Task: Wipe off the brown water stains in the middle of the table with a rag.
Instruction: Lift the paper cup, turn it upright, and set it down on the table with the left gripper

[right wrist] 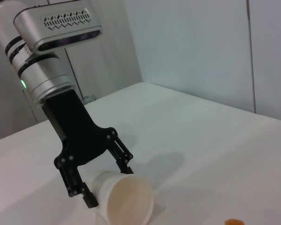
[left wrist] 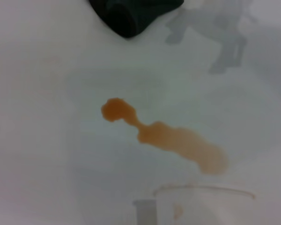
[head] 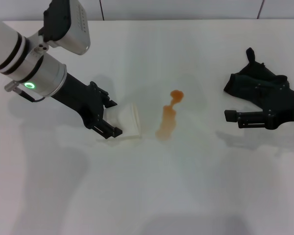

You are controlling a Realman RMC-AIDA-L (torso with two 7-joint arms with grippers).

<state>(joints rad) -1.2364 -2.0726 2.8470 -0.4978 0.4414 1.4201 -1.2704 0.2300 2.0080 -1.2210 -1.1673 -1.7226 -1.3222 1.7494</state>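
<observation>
head view: the brown water stains lie near the middle of the white table, a thin orange-brown streak with a small blob at its far end. the left gripper sits low at the table, left of the stains, with its fingers spread around a pale paper cup that lies on its side, mouth toward the stains. the cup is just beside the streak but not touching it. on the right side, the right gripper lies low over the table, pointing toward the stains and well apart from them; whether its fingers are parted or closed i cannot tell. the black rag lies crumpled on the table just behind the right gripper, touching or partly under its body.

left wrist view: the brown water stains run across the table, blob at one end, wider smear at the other. the rim of the paper cup shows close to the smear end. a piece of the rag shows beyond the stains, well apart from them.

right wrist view: the left gripper comes down to the table with its fingers apart either side of the paper cup, which lies on its side with its open mouth facing the camera. a sliver of the stains shows at the picture's edge, near the cup.
</observation>
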